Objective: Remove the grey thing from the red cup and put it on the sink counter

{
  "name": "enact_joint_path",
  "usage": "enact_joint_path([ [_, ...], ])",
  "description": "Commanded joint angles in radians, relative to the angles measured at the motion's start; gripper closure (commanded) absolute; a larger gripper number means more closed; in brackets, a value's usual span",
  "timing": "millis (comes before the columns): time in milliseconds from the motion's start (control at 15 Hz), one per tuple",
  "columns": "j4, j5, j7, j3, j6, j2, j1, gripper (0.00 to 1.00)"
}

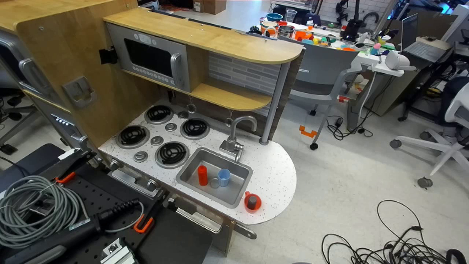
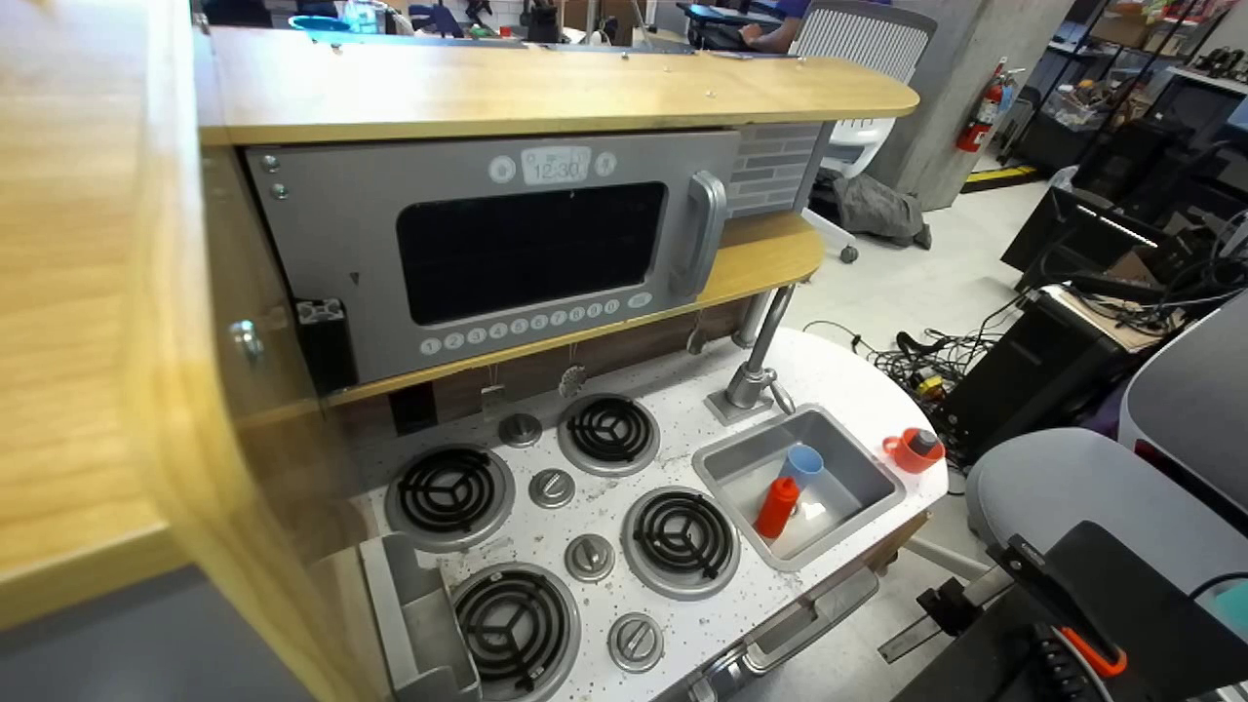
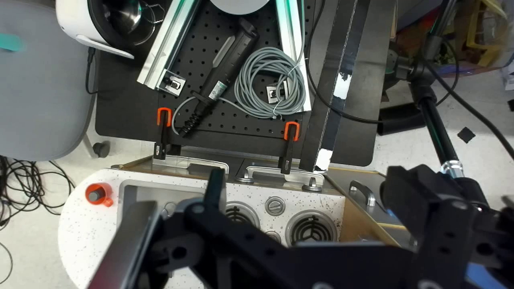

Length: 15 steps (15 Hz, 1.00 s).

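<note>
Grey thing [image 1: 251, 202] inside, the red cup [image 1: 253, 210] sits on the sink counter [image 1: 276, 176] beside the basin [image 1: 237, 180], and the gripper [image 3: 307, 186] gapes wide.

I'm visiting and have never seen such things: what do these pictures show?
The machine is a robot arm. Both exterior views come from cameras outside it; neither shows the arm. The wrist view comes from a camera on its wrist, so dark jaws loom close; they stand apart, and I see nothing held. All three views show a white speckled toy-kitchen counter. On it, beside a rectangular metal sink, stands a small red cup with a handle, a dark grey cylinder inside. In the sink are a slim red bottle and a blue cup.
</note>
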Motion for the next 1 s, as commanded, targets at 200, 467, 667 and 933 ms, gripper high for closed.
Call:
enact_joint_path([
  [200,0.030,-0.035,-0.119,-0.100,0.049,0.050,-0.027,0.00],
  [467,0.056,-0.072,-0.260,-0.214,0.138,0.108,-0.068,0.00],
  [667,0.045,-0.064,-0.373,-0.293,0.270,0.177,-0.096,0.00],
  [933,0.055,-0.065,-0.515,-0.364,0.435,0.305,-0.132,0.00],
])
